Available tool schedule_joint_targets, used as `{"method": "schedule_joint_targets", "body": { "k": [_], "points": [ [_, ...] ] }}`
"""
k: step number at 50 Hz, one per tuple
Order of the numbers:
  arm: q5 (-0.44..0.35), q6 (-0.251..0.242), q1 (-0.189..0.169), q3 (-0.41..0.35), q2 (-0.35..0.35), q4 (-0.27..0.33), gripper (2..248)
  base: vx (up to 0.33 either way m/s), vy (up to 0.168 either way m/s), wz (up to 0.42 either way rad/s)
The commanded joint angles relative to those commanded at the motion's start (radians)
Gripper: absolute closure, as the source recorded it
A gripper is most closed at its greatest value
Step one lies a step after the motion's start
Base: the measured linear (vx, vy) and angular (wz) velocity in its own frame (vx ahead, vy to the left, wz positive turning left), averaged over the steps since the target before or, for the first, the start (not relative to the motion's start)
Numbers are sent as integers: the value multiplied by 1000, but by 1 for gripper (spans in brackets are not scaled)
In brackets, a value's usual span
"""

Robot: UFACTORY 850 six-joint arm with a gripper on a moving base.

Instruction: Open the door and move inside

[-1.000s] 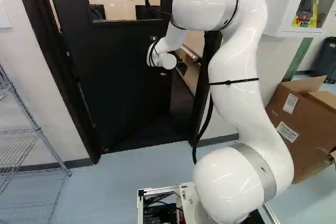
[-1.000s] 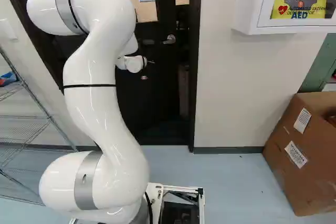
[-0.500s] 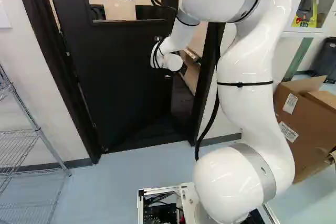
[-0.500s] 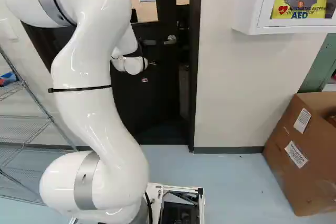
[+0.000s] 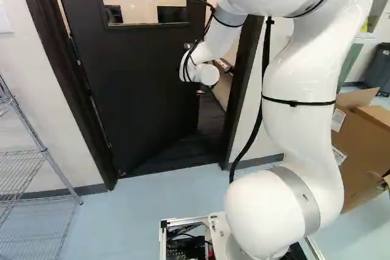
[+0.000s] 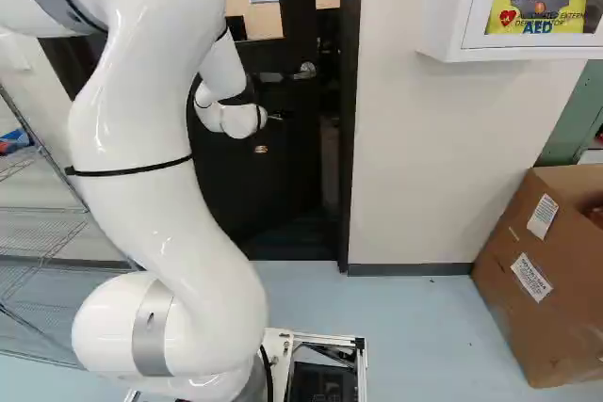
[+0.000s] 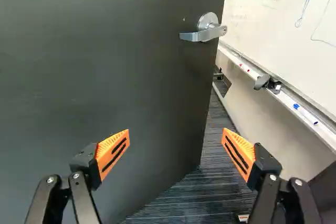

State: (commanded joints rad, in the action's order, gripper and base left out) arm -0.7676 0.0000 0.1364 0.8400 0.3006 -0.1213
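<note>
Your end effector, released, hangs before a partly open black door, the silver handle ahead of and apart from its spread fingers.

The pale blue floor carries a cardboard box at four o'clock in the right base view. In the left base view, a wire shelf unit stands at eight o'clock, and a dark bin between two and three. Beyond the doorway, at one o'clock there, a whiteboard tray holds a blue-capped marker
</note>
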Motion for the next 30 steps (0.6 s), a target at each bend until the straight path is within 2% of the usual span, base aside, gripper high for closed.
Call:
{"method": "schedule_joint_targets", "body": {
  "k": [30],
  "points": [
    [-19, 0, -60, -136, -118, 79, 3, 0, 0, 0]
  ]
}}
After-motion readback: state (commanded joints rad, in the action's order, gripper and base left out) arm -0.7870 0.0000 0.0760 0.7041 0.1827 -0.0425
